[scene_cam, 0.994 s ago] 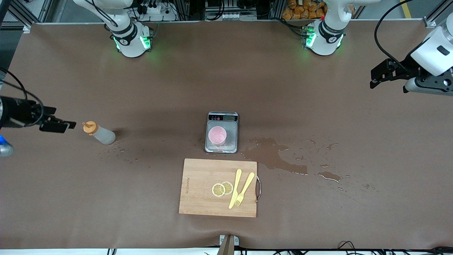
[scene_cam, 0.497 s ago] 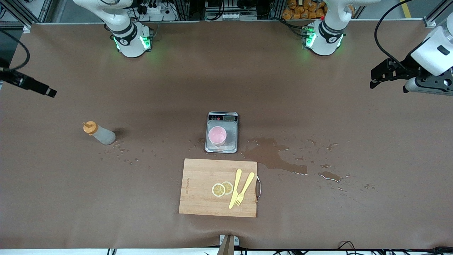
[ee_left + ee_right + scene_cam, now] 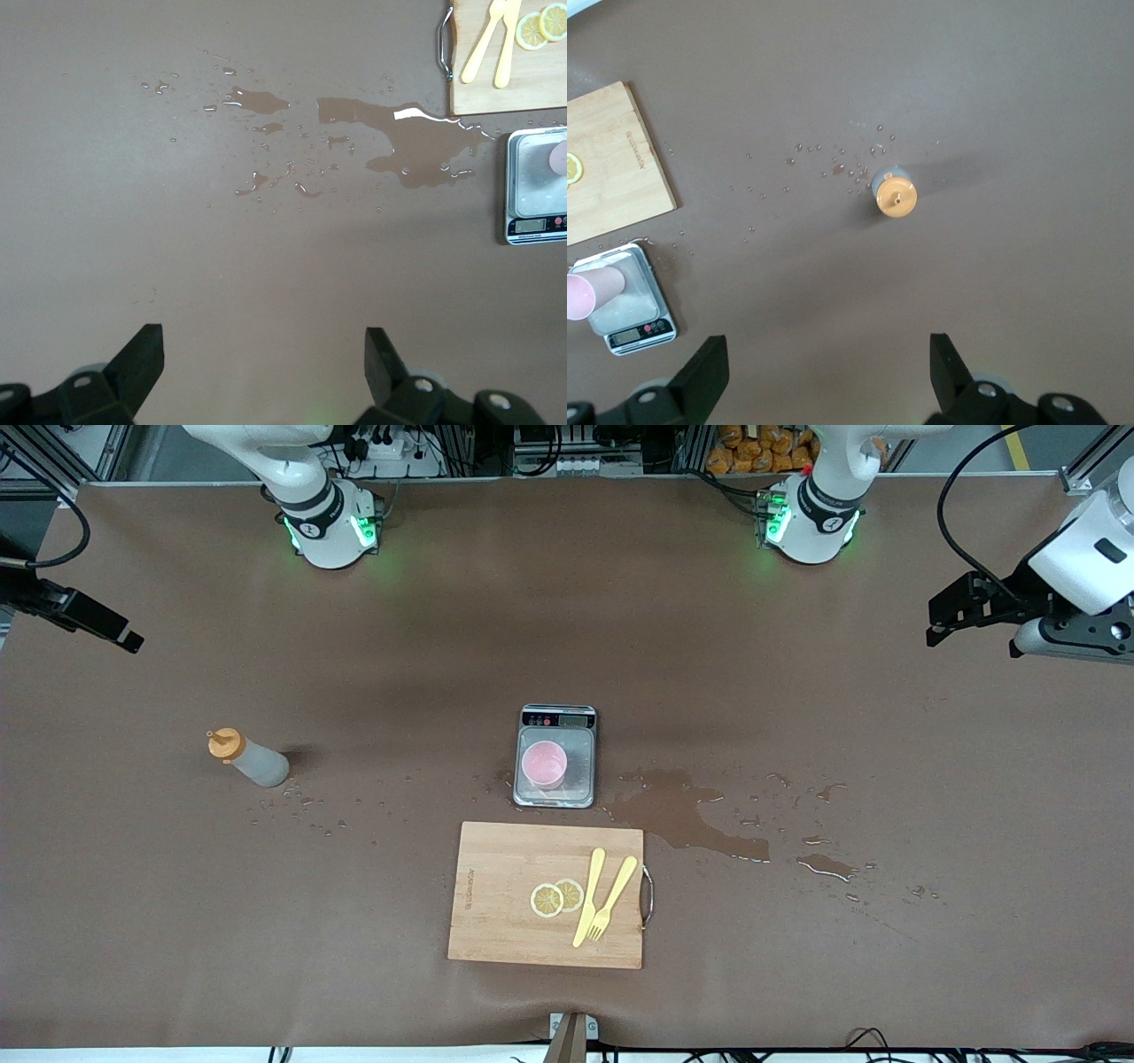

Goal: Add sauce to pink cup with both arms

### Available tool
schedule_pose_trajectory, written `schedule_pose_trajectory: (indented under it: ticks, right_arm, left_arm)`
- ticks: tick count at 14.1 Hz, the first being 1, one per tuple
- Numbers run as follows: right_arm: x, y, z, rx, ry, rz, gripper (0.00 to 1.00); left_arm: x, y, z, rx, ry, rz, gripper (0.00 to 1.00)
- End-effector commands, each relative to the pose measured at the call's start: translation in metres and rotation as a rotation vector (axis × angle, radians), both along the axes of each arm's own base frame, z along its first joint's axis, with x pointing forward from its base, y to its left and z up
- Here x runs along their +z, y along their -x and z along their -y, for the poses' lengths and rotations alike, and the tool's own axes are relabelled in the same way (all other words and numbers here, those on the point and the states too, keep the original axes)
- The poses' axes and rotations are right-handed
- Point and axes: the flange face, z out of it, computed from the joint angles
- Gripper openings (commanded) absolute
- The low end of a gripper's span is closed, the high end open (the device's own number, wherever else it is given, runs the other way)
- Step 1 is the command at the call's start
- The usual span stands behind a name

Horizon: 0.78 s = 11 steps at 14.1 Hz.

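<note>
The sauce bottle (image 3: 249, 758), whitish-grey with an orange cap, stands on the table toward the right arm's end; the right wrist view shows it from above (image 3: 895, 195). The pink cup (image 3: 543, 763) sits on the steel plate of the scale (image 3: 576, 790) at the table's middle. It also shows in the right wrist view (image 3: 589, 293) and at the edge of the left wrist view (image 3: 560, 158). My right gripper (image 3: 124, 636) is open and empty, up in the air at the table's edge, apart from the bottle. My left gripper (image 3: 937, 624) is open and empty, waiting over the left arm's end.
A wooden cutting board (image 3: 496, 921) with two lemon slices (image 3: 556, 897), a yellow knife and a fork (image 3: 609, 900) lies nearer the front camera than the scale. A wet puddle (image 3: 678, 810) spreads beside the scale toward the left arm's end. Droplets (image 3: 301, 806) lie by the bottle.
My right gripper has drawn away from beside the bottle's cap, rising toward the table's edge. The bottle, the cup and the left arm have not moved.
</note>
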Motion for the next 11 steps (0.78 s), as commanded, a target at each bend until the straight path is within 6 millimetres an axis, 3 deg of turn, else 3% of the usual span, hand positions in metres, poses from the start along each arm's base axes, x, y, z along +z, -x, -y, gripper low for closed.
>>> schedule_pose_trajectory:
  ticks: [1, 11]
  right_arm:
    - [0.0086, -0.0211, 0.0012, 0.039, 0.032, 0.021, 1.0]
    - [0.0097, -0.0263, 0.005, 0.036, 0.05, 0.032, 1.0]
  left_arm:
    - [0.0045, 0.0015, -0.0025, -0.012, 0.019, -0.007, 1.0]
    - [0.0062, 0.0028, -0.0001, -0.015, 0.019, -0.004, 1.0]
